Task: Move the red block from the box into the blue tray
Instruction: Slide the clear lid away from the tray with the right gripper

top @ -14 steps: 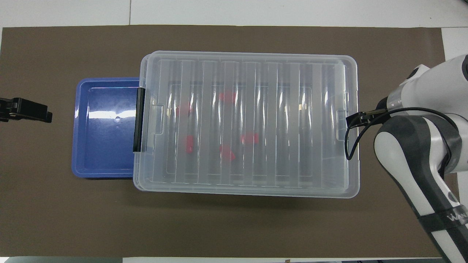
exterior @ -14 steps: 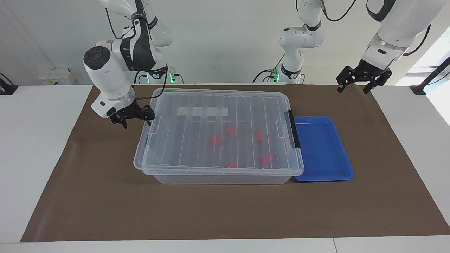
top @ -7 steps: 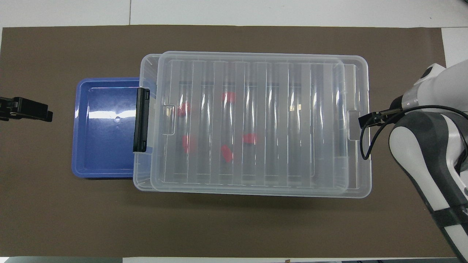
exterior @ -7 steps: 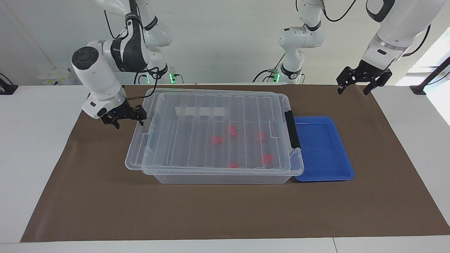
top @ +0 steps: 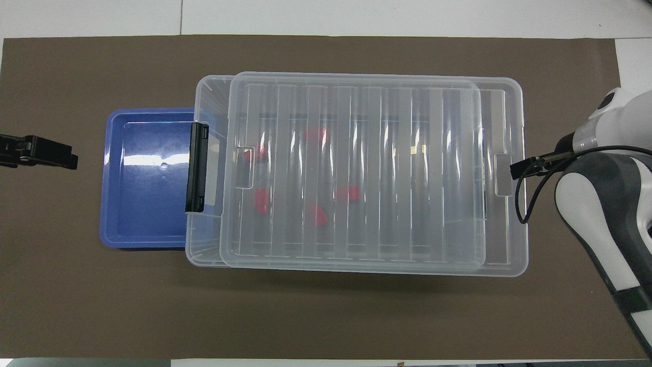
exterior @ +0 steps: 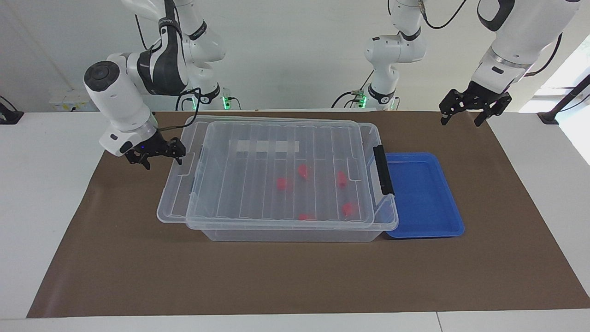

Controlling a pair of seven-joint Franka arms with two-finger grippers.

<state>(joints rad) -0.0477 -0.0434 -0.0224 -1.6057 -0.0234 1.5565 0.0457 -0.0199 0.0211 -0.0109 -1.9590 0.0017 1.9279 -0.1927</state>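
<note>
We judged the step in hand to be uncovering the box (exterior: 295, 233): its clear ribbed lid (exterior: 262, 175) lay askew, overhanging the end toward the right arm and leaving a strip open at the latch end (exterior: 383, 169), beside the blue tray (exterior: 426, 226).

Several red pieces lay on the box floor under the lid. The red block (top: 262, 200) we took to be the oblong piece nearest the latch end on the robots' side; through the ribs we could not confirm its stepped end. The tray held nothing.

Right claw (exterior: 154, 154): low, at the overhanging end of the lid by its tab. The fingers appeared apart; we could not tell whether a finger was hooked on the lid's edge, and nothing was seen clamped between them.

Left claw (exterior: 465, 108): fingers apart, holding nothing, waiting in the air over the middle of the mat's edge at the left arm's end.

Next move, in our judgement: carry the lid fully clear of the box and set it on the mat, so a claw can descend on the block. Risk noted: the lid tipping off the rim.
</note>
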